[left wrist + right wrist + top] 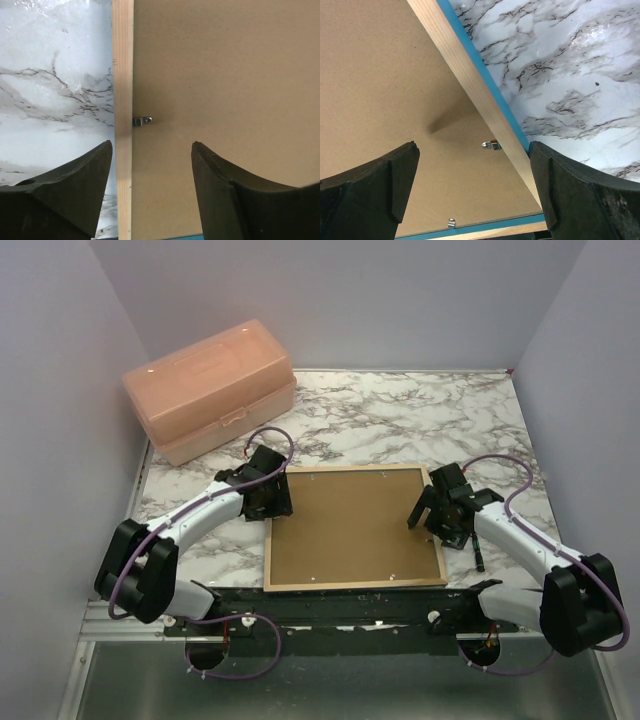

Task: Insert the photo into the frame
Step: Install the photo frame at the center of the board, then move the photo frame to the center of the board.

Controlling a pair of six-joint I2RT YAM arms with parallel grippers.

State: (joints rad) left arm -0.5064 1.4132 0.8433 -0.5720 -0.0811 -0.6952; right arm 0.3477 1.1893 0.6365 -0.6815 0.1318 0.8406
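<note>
Over the frame point(355, 585), left hand point(151, 145) pointing down astride its rail, released, right hand point(472, 145) likewise, spread wide

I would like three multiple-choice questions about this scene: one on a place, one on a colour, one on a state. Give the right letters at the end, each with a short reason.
1. Where on the table is the box?
A. near right corner
B. far left corner
C. near middle

2. Which colour runs along the wood rail of the frame in the right wrist view?
A. blue
B. red
C. black

3. In what state is the right gripper?
A. shut on the frame
B. shut on the box
C. open over the frame's rail

Answers:
1 B: the box sits at the top left of the overhead view.
2 A: a blue strip borders the wood.
3 C: its jaws stand wide apart and grip nothing.
</note>
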